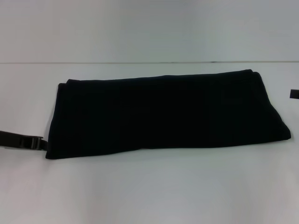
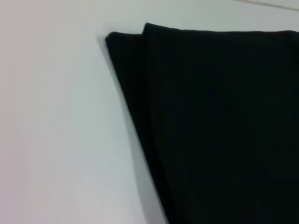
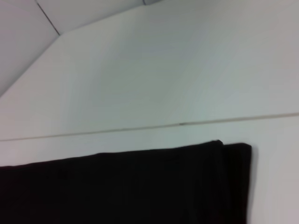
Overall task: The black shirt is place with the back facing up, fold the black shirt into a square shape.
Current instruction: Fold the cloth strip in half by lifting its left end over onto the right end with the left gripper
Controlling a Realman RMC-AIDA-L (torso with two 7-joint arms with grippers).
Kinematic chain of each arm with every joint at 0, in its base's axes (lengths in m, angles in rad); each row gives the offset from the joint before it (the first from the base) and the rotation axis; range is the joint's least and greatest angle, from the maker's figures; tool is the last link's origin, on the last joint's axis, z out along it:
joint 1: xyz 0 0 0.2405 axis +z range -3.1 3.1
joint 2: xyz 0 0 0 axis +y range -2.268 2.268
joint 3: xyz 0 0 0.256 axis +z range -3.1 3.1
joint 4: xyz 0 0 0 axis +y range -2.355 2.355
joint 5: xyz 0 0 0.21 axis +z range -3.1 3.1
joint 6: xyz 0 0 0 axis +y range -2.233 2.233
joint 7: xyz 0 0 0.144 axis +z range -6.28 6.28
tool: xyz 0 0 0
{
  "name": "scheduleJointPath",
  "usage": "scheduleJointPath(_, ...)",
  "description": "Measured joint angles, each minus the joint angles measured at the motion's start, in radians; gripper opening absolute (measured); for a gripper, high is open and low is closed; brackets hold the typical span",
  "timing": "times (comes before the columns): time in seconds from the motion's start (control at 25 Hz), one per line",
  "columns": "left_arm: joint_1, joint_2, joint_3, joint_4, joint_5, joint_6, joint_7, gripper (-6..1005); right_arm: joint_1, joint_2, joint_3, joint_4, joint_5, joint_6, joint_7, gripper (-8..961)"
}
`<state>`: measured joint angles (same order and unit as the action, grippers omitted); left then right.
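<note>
A plain white table (image 1: 149, 186) fills the head view, and a thin dark seam is seen running across it beyond the cloth, with more pale surface behind.

The left gripper (image 1: 41, 142) is seen low at the left edge of that view — a dark, strap-like arm section ending right at the near left corner of the black shirt (image 1: 168, 112). Contact with that corner appears to be made, but whether the fingers are parted or closed on the fabric cannot be told. Of the right gripper (image 1: 294, 94) only a small dark piece is shown at the right edge, just beside the shirt's right end and apart from it; its fingers cannot be made out.

The shirt is laid flat in the middle of the table, folded into a long band running left to right, with layered edges visible at both ends. In the left wrist view one corner (image 2: 126, 39) is shown with two stacked folds stepping slightly apart. In the right wrist view the far right corner (image 3: 236, 151) is shown the same way — two edges side by side, lying just short of the seam.

No container is in view, and no lettering can be read on the cloth.
</note>
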<state>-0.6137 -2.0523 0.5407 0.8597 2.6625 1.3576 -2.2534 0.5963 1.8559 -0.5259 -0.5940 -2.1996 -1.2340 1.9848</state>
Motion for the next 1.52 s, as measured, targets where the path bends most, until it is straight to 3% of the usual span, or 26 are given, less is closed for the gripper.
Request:
scheduleJointPath(0.28,0.000,0.000,0.005,0.002,0.006,0.019,0.006,13,0.001,-0.001,-0.003,0.004,-0.091,0.024,0.049,718)
scheduleJointPath(1.28,-0.001,-0.001,0.006,0.001,0.007,0.015,0.009,26,0.018,0.035,-0.057,0.066,-0.144,0.033,0.037,714)
scheduleJointPath(1.52,-0.001,-0.002,0.007,0.001,0.007,0.012,0.011,30,0.030,0.051,-0.059,0.077,-0.177,0.074,0.035,664)
